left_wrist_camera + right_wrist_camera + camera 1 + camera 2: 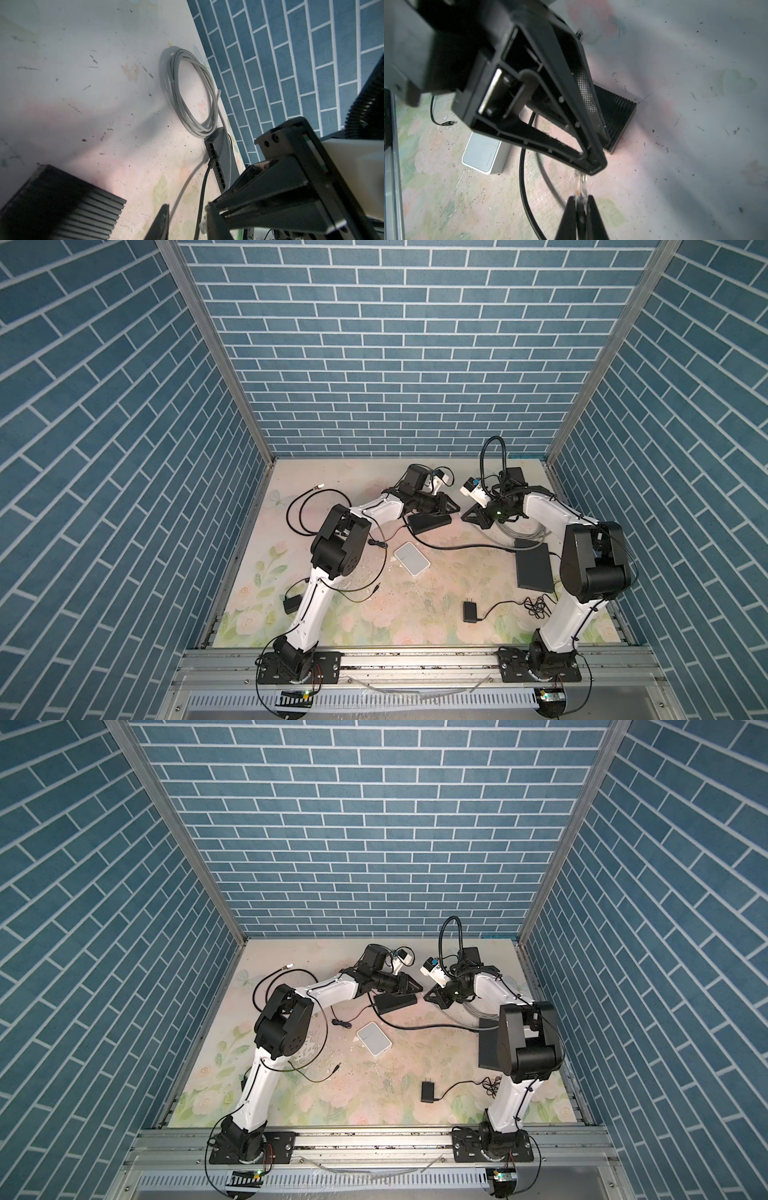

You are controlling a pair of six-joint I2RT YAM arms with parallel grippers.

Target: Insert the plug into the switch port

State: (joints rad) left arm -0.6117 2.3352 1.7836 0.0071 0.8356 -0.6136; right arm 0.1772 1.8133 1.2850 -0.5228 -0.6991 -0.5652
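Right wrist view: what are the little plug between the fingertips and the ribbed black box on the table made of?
The plug looks like clear, glossy plastic: you see through it to orange strands inside. The ribbed black box looks like matt black metal, perhaps aluminium, judging by its thin parallel fins; moulded plastic cannot be ruled out.

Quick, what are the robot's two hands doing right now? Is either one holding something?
Left hand: partly open, with the clear plug's tip between its fingers.
Right hand: closed, pinching the clear plug.

Robot lab cell: brick-print walls (399, 364), aluminium rail (415, 659).
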